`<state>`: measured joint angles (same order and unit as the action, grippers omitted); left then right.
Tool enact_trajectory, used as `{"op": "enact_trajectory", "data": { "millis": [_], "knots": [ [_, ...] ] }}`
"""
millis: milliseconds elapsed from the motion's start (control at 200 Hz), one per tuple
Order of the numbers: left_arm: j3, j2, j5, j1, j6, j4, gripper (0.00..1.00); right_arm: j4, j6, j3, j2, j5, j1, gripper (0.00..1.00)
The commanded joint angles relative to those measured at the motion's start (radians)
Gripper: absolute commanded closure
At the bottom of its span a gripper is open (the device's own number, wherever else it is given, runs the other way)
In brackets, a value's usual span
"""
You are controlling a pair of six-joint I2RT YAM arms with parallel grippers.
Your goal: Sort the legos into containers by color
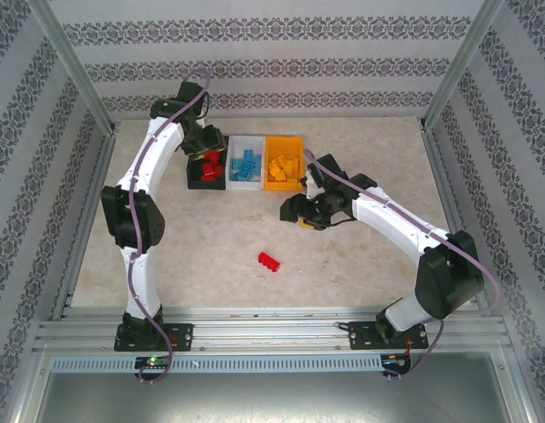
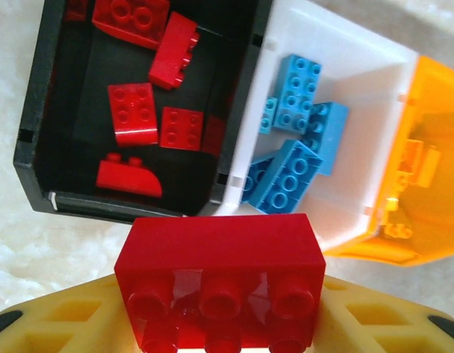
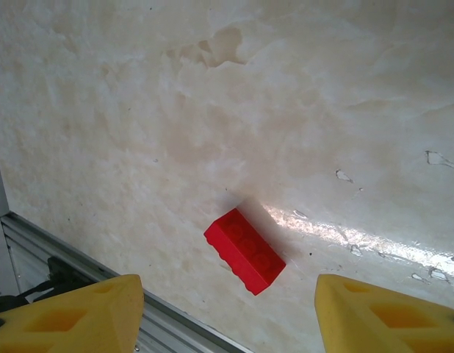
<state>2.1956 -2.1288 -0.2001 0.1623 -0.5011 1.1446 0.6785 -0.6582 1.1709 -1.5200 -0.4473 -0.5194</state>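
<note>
- The left end effector [image 1: 208,146] is hovering above the black container [image 1: 202,184] at the far left of the container row. Its yellow fingers [image 2: 62,320] are closing partway on the held red lego [image 2: 220,272], a two-by-three brick, gripping it by its sides with the studs facing the wrist camera.
- The black container is sitting at the far side of the tabletop [image 1: 211,247], touching the white container [image 1: 245,183] on its right. Several red legos [image 2: 131,114] are lying inside it at mixed angles.
- The white container is standing between the other two and is holding light blue legos [image 2: 297,92], some overlapping.
- The loose red lego [image 1: 270,261] is lying alone on the tabletop, well apart from the containers, toward the near edge.
- The orange container [image 1: 283,187] is closing the row on the right, touching the white one, and is carrying orange-yellow legos [image 1: 283,166].
- The right end effector [image 1: 305,217] is hanging over bare tabletop, near the front of the orange container. Its fingers [image 3: 73,312] are standing wide apart and gripping nothing; the wrist view is showing the loose red lego between them, lower down on the surface.
</note>
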Motion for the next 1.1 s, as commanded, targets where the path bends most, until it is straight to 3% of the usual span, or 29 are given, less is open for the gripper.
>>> {"op": "enact_trajectory", "data": {
  "millis": [0,689,1094],
  "knots": [
    [0.051,-0.057,0.023,-0.033,0.057,0.063,0.46,0.022,-0.020,0.030,-0.028,0.037,-0.007,0.36],
    [0.282,-0.325,-0.065,-0.108,0.011,0.042,0.46,0.055,-0.148,-0.013,0.013,0.157,-0.076,0.36],
    [0.294,-0.341,-0.110,-0.109,-0.013,0.026,0.34,0.046,-0.170,0.002,-0.011,0.169,-0.094,0.35]
  ]
}}
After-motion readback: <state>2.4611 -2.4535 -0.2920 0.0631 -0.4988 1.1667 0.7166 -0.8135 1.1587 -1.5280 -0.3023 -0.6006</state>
